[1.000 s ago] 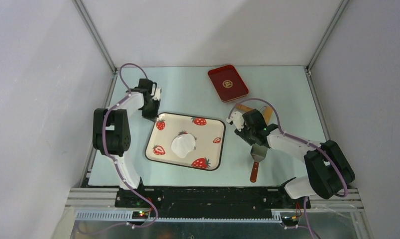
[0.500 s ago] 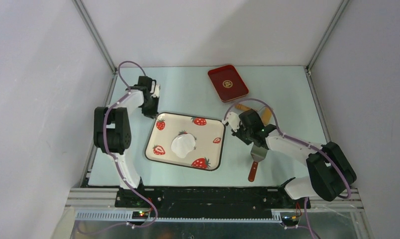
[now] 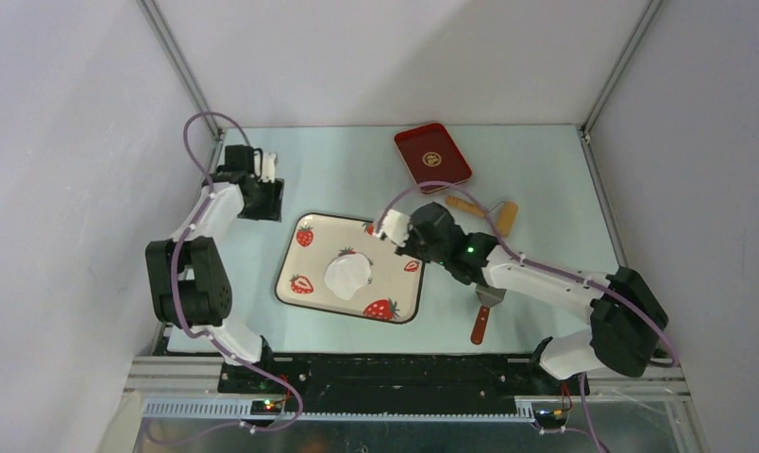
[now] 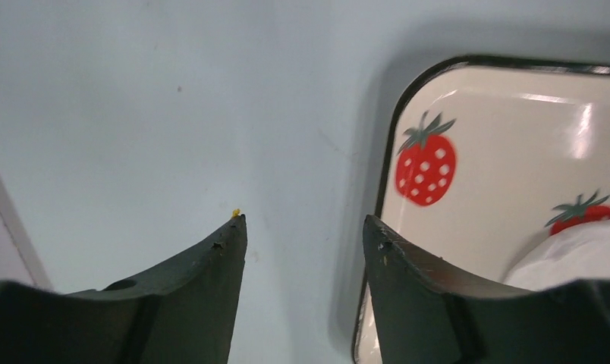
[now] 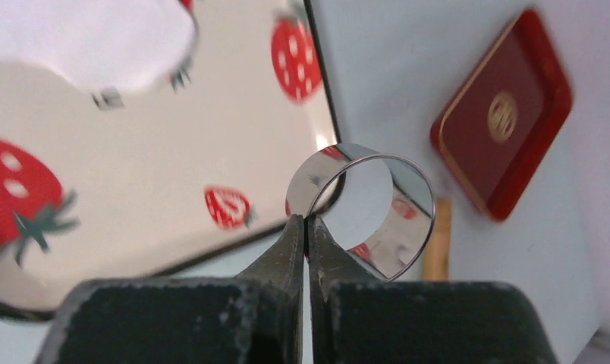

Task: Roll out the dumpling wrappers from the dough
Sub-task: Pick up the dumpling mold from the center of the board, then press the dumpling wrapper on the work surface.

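The dough [image 3: 347,274] lies as a flattened white patch in the middle of the strawberry-print tray [image 3: 305,288]. It also shows in the left wrist view as the dough [image 4: 583,250] and, blurred, in the right wrist view as the dough [image 5: 82,38]. My right gripper [image 3: 402,234] [image 5: 307,220] hovers over the tray's far right edge. It is shut on the thin wall of a small silvery round cup [image 5: 363,208]. My left gripper [image 3: 265,198] [image 4: 302,224] stands open over the bare table, just left of the tray's far left corner [image 4: 393,136]. Dumpling wrappers are out of view.
A wooden rolling pin [image 3: 480,209] lies behind the right arm. A spatula with a red handle [image 3: 484,316] lies right of the tray. A red tray [image 3: 432,157] [image 5: 507,121] sits at the back. Walls and frame posts close in both sides.
My left gripper has drawn back and left from the tray corner and opened. My right gripper has shut on the silvery cup and carried it left over the tray's edge.
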Robot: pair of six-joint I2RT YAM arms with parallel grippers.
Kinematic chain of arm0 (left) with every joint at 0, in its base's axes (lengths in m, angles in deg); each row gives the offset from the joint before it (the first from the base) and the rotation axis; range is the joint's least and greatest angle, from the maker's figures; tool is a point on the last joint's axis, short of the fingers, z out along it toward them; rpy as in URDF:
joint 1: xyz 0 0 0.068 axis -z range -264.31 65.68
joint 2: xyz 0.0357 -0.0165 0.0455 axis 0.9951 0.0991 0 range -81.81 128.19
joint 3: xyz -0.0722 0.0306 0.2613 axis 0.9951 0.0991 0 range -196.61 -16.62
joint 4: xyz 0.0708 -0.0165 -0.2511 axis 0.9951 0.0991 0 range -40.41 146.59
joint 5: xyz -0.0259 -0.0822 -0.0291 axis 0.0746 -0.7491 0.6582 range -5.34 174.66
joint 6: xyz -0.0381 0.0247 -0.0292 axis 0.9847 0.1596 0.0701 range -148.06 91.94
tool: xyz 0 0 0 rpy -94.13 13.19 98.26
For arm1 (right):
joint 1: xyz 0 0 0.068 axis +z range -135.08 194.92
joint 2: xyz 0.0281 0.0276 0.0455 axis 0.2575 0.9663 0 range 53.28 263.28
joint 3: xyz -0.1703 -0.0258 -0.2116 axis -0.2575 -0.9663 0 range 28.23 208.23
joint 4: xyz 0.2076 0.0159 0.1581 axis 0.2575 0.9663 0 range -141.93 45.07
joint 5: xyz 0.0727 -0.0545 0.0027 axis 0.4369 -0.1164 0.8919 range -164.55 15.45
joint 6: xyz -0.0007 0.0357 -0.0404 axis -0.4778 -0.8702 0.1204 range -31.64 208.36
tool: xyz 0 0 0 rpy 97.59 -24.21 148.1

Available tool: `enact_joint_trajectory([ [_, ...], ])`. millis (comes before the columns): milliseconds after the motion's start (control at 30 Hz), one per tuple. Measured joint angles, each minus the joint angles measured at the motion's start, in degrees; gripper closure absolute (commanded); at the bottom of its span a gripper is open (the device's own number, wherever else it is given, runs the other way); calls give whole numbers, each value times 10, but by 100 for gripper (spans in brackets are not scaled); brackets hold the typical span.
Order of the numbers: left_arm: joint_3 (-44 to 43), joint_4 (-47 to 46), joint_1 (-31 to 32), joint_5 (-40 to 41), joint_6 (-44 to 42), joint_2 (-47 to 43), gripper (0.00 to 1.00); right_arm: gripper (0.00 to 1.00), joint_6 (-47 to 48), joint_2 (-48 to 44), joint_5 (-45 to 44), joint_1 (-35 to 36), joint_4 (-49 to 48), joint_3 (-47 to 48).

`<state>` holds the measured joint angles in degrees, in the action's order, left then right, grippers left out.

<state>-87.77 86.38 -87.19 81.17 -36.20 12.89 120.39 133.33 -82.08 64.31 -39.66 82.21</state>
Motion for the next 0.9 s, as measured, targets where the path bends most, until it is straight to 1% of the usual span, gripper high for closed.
enact_joint_trajectory([
  [100,26,-1,-21,-4,-14,-14,29,100,9,40,-19,51,-12,64],
  [200,43,0,-40,-19,-23,-15,24,100,12,105,-40,92,-22,142],
  [300,51,2,-58,-36,-25,-15,22,100,10,173,-60,126,-30,209],
  [367,54,1,-69,-43,-25,-15,21,100,10,214,-78,148,-33,236],
  [567,72,-6,-89,-44,-29,-15,21,100,4,292,-114,208,-19,254],
  [700,78,-8,-100,-45,-29,-19,21,100,-8,301,-124,228,0,256],
  [900,78,-17,-108,-51,-29,-24,21,100,-23,301,-141,244,3,261],
])
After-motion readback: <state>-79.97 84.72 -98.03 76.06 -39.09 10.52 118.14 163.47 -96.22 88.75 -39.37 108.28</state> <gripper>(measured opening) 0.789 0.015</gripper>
